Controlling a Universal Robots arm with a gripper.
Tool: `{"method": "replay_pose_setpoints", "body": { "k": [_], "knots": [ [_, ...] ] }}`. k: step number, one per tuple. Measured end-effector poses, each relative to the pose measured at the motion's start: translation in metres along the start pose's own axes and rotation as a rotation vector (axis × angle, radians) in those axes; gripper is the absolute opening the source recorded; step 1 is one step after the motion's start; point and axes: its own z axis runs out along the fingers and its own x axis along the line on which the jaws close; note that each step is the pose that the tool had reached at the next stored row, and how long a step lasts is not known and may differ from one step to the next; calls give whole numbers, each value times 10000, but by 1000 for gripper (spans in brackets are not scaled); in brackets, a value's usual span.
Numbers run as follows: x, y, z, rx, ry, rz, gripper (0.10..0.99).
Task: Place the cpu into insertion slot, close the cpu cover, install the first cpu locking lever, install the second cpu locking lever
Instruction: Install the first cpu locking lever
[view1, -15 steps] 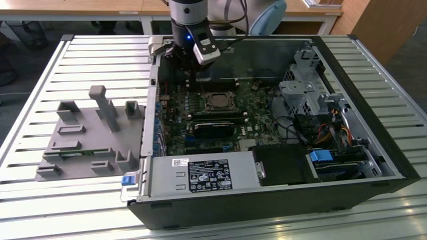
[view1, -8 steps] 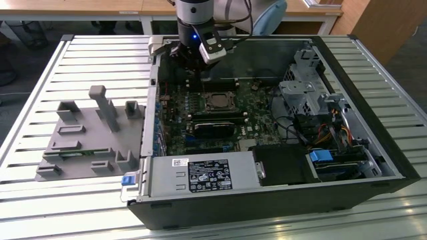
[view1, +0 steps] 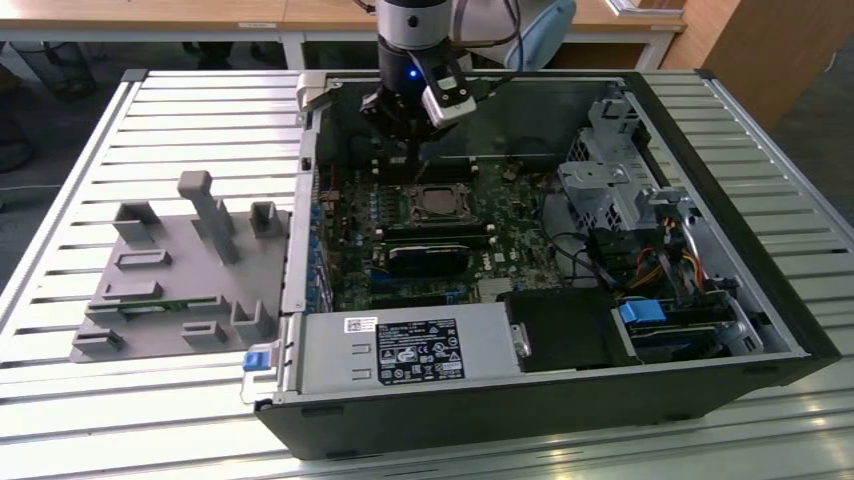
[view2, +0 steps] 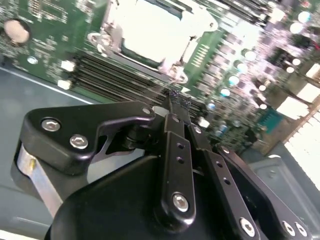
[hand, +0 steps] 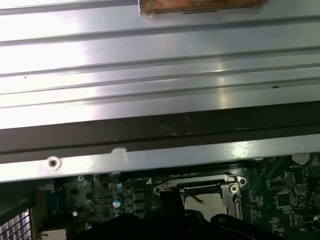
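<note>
cpu (view2: 150, 27) is seated in the insertion slot (view1: 434, 203). Its pale top shows through the window of the cpu cover (hand: 197, 185), which lies flat around it. Gripper (view2: 175, 97) hangs over the board just beside the slot, on the slot's far side in the exterior view, clear of the cover. Fingers (view2: 176, 150) pressed together, nothing pinched. Long black memory slots (view2: 115, 75) run between the slot and the fingertips. PC case (view1: 534, 420) sits open on the slatted desk (view1: 80, 400).
</note>
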Motion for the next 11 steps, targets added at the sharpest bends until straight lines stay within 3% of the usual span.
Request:
{"method": "replay_pose_setpoints", "body": {
  "k": [3, 6, 9, 11],
  "knots": [
    [-100, 11, 14, 1, 24, -7, 106],
    [-120, 13, 18, -2, 26, -9, 106],
    [-121, 3, 26, -198, -17, -7, 106],
    [-122, -5, 34, -258, -71, -8, 106]
  ]
}}
